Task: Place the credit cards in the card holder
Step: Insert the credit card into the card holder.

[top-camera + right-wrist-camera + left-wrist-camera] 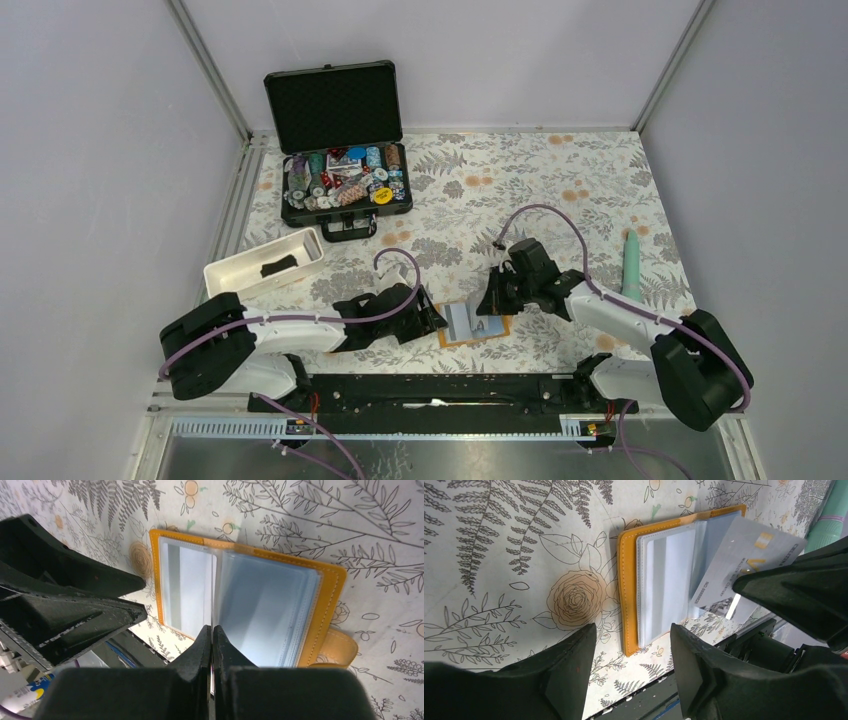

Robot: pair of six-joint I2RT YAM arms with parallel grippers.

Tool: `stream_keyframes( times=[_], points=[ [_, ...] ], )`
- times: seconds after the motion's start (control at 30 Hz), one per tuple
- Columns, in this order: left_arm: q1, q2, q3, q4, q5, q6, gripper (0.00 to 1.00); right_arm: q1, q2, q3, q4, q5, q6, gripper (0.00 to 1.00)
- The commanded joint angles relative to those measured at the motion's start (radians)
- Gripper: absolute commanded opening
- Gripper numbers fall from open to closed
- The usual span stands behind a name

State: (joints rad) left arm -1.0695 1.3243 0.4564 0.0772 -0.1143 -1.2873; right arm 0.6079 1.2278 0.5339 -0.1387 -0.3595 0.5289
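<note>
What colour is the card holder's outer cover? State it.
Orange-tan with pale stitching along the edge; the card holder shows best in the right wrist view.

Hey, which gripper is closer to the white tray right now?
Left. The left gripper lies right of the white tray, at the card holder's left edge. The right gripper is farther off, over the card holder's far side, shut on a pale card.
</note>
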Motion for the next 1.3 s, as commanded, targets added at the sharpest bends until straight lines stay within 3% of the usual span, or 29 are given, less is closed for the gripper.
stream_keyframes(
  times=[0.0, 0.83, 0.97, 1.17, 1.27],
  points=[
    [0.006, 0.016, 0.002, 0.006, -0.032, 0.027, 0.58, -0.029, -0.012, -0.014, 0.065, -0.05, 0.036, 0.0],
    [0.023, 0.106, 0.039, 0.007, -0.024, 0.06, 0.48, -0.04, 0.09, -0.058, 0.129, -0.123, 0.054, 0.0],
    [0.023, 0.117, 0.038, 0.008, -0.023, 0.059, 0.45, -0.04, 0.1, -0.088, 0.199, -0.162, 0.086, 0.0],
    [0.023, 0.14, 0.037, 0.015, -0.012, 0.059, 0.29, -0.04, 0.113, -0.111, 0.244, -0.188, 0.121, 0.0],
    [0.023, 0.149, 0.036, 0.02, -0.009, 0.059, 0.27, -0.041, 0.112, -0.113, 0.252, -0.184, 0.135, 0.0]
  ],
)
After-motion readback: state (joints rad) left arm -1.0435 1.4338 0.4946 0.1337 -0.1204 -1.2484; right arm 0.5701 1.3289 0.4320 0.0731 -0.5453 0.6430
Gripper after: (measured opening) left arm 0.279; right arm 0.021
